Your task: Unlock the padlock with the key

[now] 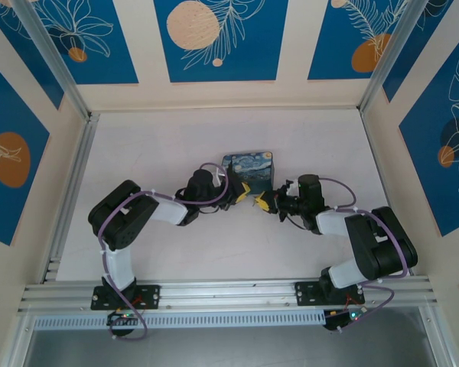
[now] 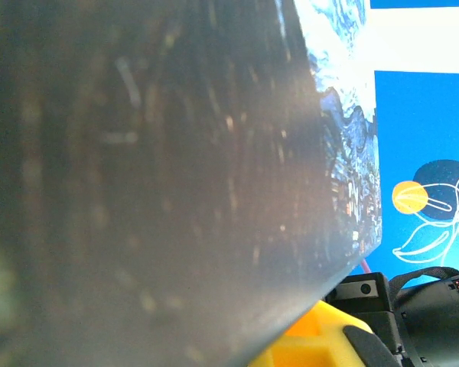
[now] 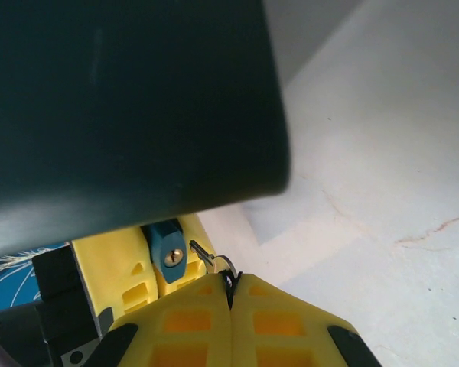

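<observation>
One padlock (image 3: 168, 246), one key (image 3: 206, 254), one box (image 1: 249, 170). Two arms bend inward and meet just in front of the box. The left gripper (image 1: 244, 190) clamps the padlock. The right gripper (image 3: 231, 293) pinches what looks like the key, its tip just beside the padlock. Bare table (image 1: 168, 138) lies all round.

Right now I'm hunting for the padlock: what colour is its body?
Teal-blue padlock body with a brass keyhole; clearest in the right wrist view.

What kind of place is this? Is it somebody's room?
Likely a robot test booth, not a home: a left arm and right arm bolted to a metal rail, a white table, and blue leaf-print panels around it.
</observation>
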You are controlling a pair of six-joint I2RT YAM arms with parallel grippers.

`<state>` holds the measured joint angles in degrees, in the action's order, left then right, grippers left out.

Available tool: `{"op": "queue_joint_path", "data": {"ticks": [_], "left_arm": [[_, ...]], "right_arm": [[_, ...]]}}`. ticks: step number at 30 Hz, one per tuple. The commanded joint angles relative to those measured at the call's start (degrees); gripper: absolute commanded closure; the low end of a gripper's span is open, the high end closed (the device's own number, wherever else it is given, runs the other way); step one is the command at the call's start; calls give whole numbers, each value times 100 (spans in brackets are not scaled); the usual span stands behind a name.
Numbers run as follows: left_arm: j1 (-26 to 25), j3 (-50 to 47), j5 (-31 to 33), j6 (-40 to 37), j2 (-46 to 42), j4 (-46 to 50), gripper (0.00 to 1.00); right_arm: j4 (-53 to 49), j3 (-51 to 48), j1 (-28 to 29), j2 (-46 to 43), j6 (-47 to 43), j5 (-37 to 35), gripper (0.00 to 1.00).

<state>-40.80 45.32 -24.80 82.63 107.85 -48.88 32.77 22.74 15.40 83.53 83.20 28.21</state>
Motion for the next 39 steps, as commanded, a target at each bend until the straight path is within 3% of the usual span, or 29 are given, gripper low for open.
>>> {"op": "queue_joint_path", "data": {"ticks": [1, 39], "left_arm": [[-42, -52, 50, 58, 15, -362, 100], [-44, -23, 133, 42, 122, -319, 100]], "right_arm": [[51, 152, 33, 28, 74, -28, 100], [-460, 124, 81, -187, -117, -52, 100]]}}
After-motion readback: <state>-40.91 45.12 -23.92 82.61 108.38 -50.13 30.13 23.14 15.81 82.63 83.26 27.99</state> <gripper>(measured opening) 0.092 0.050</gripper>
